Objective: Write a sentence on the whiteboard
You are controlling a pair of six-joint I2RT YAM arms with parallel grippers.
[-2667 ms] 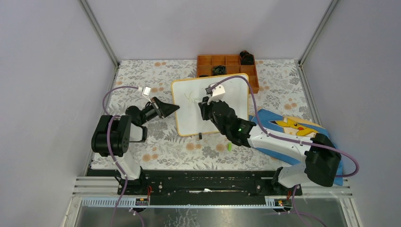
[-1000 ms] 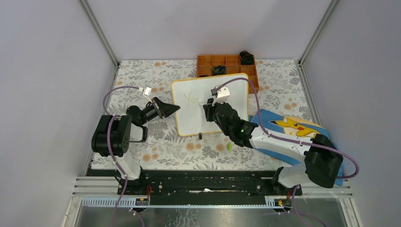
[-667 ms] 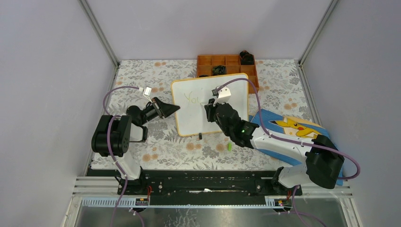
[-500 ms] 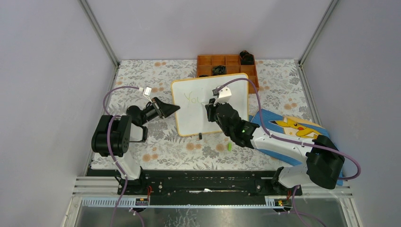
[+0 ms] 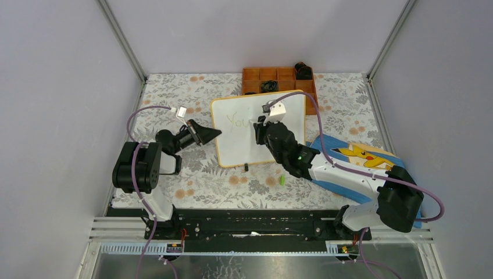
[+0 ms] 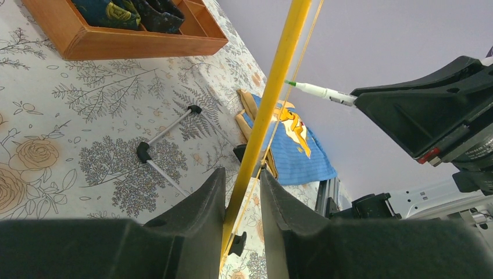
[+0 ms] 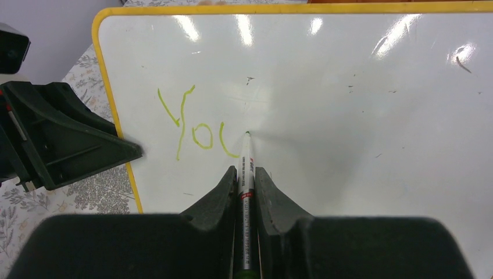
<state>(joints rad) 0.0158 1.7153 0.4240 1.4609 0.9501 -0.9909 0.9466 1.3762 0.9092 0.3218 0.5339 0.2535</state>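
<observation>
Holding a white marker point(image 7: 247, 157) in the right gripper point(image 7: 246, 172), claw clenched on the barrel, green tip touching the whiteboard point(image 7: 360, 116) at the centre of the right wrist view. Of the sentence point(image 7: 197, 131), showing only light-green "Yo" and a curved third stroke ending at the tip, in the left half of the board, near the yellow frame. Pinching that frame's left edge with the left gripper point(image 6: 241, 174), fingers point(image 6: 197, 203) snug on both sides of the yellow strip that runs up the middle of the left wrist view. In the top view, board at frame centre on the floral tablecloth point(image 5: 186, 93), upper right corner covering part of the orange compartment tray point(image 5: 279, 74). Lower right of the board, a blue cartoon-print cloth point(image 5: 349, 152) under the right arm. Just below the board's bottom edge, a small green piece point(image 5: 282, 180) lying apart on the tablecloth.
</observation>
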